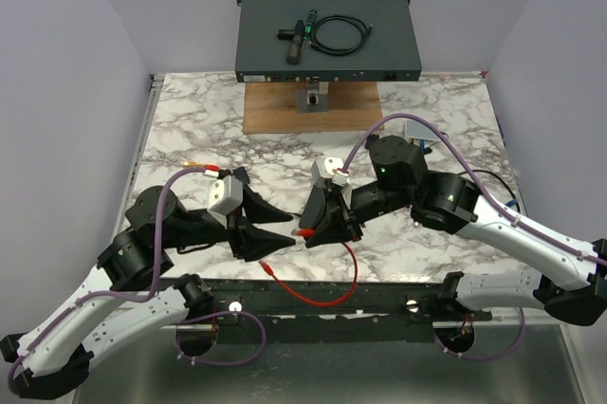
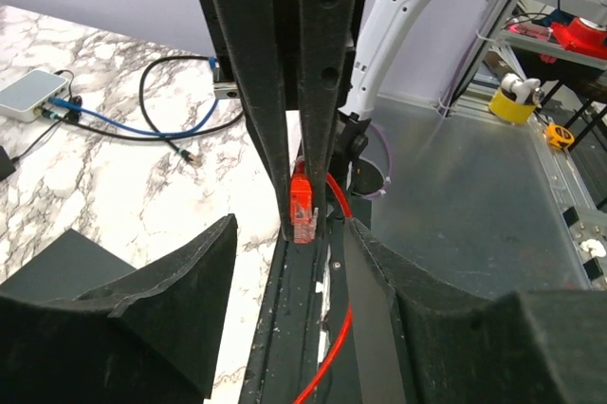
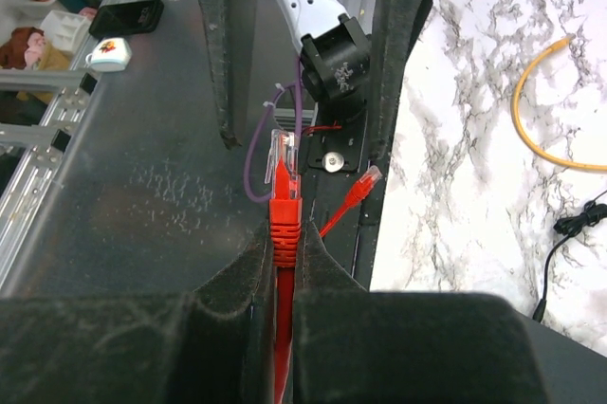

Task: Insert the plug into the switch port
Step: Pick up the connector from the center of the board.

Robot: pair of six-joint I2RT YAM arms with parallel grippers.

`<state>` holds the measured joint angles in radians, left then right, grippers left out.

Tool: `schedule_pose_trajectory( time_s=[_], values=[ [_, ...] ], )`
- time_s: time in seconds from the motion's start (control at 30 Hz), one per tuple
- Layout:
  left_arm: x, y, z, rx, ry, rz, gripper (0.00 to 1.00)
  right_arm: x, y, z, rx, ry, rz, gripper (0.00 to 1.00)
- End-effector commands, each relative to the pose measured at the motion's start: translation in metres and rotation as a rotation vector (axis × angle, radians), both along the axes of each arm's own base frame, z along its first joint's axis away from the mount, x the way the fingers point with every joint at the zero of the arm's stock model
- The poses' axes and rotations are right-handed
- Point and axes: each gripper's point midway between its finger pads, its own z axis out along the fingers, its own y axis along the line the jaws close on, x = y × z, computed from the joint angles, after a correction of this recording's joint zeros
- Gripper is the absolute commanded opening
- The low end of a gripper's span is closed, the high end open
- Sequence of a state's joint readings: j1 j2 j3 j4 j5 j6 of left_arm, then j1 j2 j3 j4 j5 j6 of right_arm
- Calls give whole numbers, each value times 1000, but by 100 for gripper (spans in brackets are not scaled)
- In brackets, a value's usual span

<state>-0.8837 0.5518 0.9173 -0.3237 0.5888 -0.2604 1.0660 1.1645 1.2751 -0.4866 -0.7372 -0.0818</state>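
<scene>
The red cable's plug [image 3: 285,153] has a clear tip and a red boot. My right gripper [image 3: 283,245] is shut on the boot, and the tip sticks out past its fingers. In the top view the right gripper [image 1: 307,229] hovers over the table's near edge, facing my left gripper [image 1: 285,230]. The left gripper [image 2: 291,233] is open, its jaws spread on either side of the plug [image 2: 302,210] without touching it. The cable's other plug [image 3: 366,179] is loose near the front rail. The dark switch [image 1: 327,34] sits far back, with its ports on the front face.
A wooden board [image 1: 311,107] with a metal bracket lies before the switch. A black coiled cable [image 1: 340,34] rests on the switch. A yellow cable [image 3: 541,110] lies on the marble, and a white box [image 2: 33,96] with blue and black leads sits at the right.
</scene>
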Motion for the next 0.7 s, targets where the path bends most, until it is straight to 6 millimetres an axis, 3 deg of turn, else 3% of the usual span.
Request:
schedule_pose_trajectory(
  time_s=[0.0, 0.17, 0.27, 0.67],
  values=[
    [7, -1, 2, -7, 8, 34, 48, 0, 3, 18, 58, -42, 9, 1],
    [9, -1, 0, 1, 9, 43, 44, 0, 4, 20, 65, -45, 13, 1],
    [8, -2, -1, 7, 12, 34, 35, 1, 5, 20, 65, -46, 12, 1],
    [6, -5, -3, 17, 17, 11, 18, 3, 8, 14, 47, -44, 7, 1]
  ],
)
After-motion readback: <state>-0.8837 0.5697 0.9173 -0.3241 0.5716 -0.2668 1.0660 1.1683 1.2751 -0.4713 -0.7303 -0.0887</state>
